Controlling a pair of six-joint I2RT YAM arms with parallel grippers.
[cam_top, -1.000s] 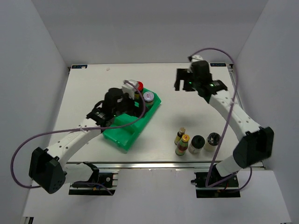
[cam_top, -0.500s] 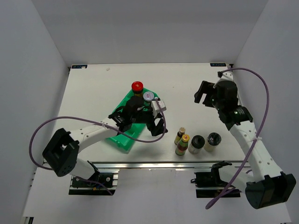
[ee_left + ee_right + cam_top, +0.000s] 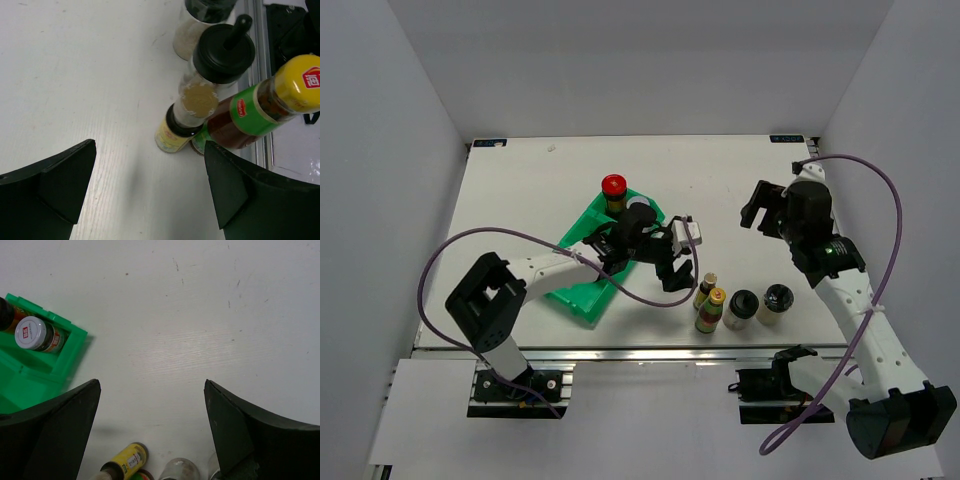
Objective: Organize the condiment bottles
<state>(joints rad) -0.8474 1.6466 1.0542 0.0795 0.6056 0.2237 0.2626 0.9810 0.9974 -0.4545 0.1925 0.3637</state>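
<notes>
Your left claw (image 3: 150, 145) gapes empty near the tan-capped bottle (image 3: 172, 135), yellow-capped bottle (image 3: 250, 110) and black-lidded jars (image 3: 223, 52), clustered at the table (image 3: 520, 190) edge's five o'clock. Your right claw (image 3: 151, 382) hangs apart, empty too. At ten o'clock from them, the green bin (image 3: 50, 375) holds the red-capped jar (image 3: 613, 188) and silver-lidded jar (image 3: 31, 333).

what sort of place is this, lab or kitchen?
Probably a lab test cell: plain white walls box in the table, left arm and right arm bolted at its near edge, bottles and bin staged.
</notes>
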